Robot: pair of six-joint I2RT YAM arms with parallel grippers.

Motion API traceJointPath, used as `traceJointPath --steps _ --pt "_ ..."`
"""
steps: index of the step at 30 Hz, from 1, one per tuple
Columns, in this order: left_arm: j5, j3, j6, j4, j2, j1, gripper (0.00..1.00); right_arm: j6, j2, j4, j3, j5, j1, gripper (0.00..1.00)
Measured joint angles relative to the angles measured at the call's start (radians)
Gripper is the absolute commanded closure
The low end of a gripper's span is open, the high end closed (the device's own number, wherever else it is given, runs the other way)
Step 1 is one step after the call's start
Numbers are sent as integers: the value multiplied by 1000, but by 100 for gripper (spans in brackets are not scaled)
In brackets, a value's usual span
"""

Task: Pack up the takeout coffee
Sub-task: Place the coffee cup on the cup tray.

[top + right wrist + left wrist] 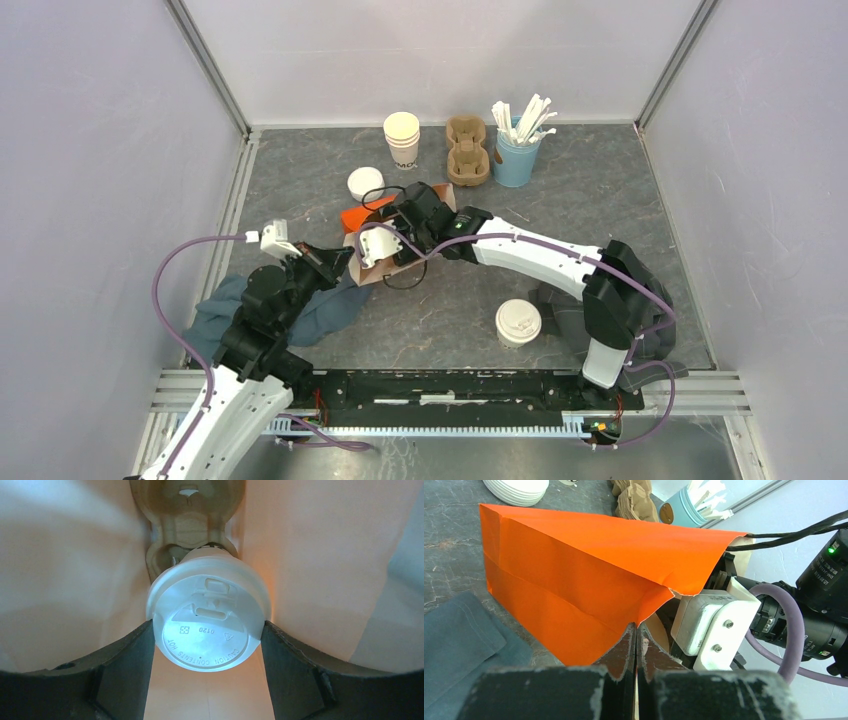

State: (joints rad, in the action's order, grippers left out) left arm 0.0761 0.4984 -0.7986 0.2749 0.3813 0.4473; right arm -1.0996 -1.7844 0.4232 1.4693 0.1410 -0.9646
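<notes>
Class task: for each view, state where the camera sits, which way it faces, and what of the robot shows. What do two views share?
Top external: above and behind, looking down on the table; left arm and right arm show.
Left wrist: on the left arm, looking along the shut left tool pinching the orange bag.
Right wrist: inside the bag, facing a lidded cup gripped by the right tool.
Shared: top and left wrist both show the orange bag and right arm.
</notes>
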Motion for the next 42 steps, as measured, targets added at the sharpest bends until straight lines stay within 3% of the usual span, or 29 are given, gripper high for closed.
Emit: traceJointPath --steps 24,42 --pt "-29 103 -2 50 103 0 98 54 1 -92 -45 -56 24 56" --pt "-178 176 -46 124 117 0 98 138 156 33 -150 -134 27 56"
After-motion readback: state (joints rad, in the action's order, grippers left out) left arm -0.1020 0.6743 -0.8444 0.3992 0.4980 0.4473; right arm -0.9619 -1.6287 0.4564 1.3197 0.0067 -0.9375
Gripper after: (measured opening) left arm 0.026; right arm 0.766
